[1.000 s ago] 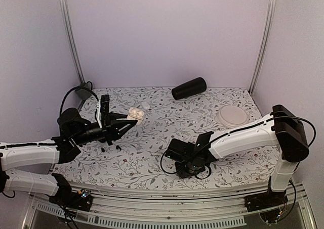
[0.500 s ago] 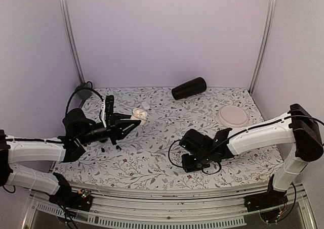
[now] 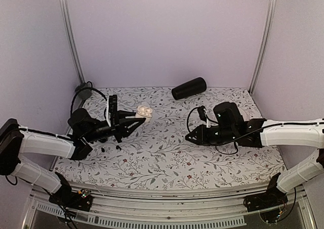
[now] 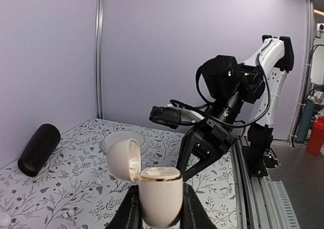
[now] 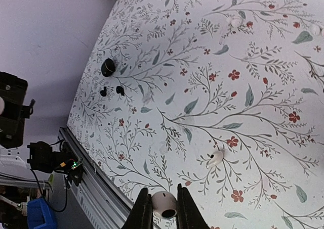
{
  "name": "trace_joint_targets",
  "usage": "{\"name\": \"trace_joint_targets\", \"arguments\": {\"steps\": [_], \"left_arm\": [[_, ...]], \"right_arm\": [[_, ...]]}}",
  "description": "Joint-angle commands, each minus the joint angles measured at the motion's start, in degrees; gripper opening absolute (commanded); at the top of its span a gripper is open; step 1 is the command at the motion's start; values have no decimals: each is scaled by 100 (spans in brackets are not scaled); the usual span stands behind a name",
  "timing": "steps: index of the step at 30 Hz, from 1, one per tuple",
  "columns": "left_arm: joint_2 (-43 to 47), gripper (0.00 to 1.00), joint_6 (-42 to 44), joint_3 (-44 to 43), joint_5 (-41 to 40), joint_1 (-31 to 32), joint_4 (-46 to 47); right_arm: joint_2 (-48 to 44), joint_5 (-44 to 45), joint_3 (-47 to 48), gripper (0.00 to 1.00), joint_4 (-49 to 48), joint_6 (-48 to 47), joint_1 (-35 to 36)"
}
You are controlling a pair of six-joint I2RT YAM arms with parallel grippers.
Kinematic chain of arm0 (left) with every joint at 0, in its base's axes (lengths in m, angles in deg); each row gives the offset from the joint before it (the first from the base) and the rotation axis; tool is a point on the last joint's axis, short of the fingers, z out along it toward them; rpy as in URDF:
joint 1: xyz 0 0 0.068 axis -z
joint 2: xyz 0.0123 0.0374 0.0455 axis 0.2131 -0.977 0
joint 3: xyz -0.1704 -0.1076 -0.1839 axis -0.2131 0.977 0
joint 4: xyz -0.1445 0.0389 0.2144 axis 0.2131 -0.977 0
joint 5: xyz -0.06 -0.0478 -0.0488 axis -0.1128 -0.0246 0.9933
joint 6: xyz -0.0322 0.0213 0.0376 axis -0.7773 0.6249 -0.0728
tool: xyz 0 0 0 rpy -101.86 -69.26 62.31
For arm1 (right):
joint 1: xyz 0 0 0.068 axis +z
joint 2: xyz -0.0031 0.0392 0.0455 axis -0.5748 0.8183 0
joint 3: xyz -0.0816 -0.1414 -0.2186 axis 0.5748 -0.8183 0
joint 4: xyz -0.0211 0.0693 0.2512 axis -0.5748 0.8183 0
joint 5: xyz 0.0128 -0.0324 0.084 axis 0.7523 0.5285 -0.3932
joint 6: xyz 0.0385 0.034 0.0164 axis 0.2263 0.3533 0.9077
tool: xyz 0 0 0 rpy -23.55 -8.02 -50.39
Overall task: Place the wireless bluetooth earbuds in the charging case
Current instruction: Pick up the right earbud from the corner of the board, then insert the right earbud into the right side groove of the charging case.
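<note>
The left fingers (image 4: 126, 216) are clamped on the sides of the white case (image 4: 159, 194). They hold it upright at the lower centre of the left wrist view, with its lid tipped open to the left. At the bottom edge of the right wrist view, the right fingers (image 5: 144, 211) pinch a small white earbud (image 5: 163, 204) above the flowered desk (image 5: 263, 112). A second earbud (image 5: 216, 158), also white, lies on the desk just above it in that frame. Two tiny black pieces (image 5: 120, 90) sit at the upper left.
</note>
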Motion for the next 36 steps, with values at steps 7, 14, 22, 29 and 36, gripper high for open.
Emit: {"name": "trace_joint_targets", "arguments": {"steps": [7, 14, 22, 29, 36], "left_arm": [[-1018, 0, -49, -514, 845, 94, 1939], [-1425, 0, -152, -1123, 1063, 160, 2006], [-1784, 0, -529, -1404, 999, 178, 2419], [-1907, 0, -706, -1376, 482, 282, 2943], [-2097, 0, -656, -1398, 137, 502, 3290]], "right_arm": [[-552, -1215, 821, 11, -880, -659, -373], [-232, -2147, 1481, 11, -1142, -756, -665], [-54, -2887, 1597, 11, -2173, -455, -746], [165, -3249, 1466, 11, -3348, 182, -736], [364, -3136, 1384, 10, -4102, 711, -666]]}}
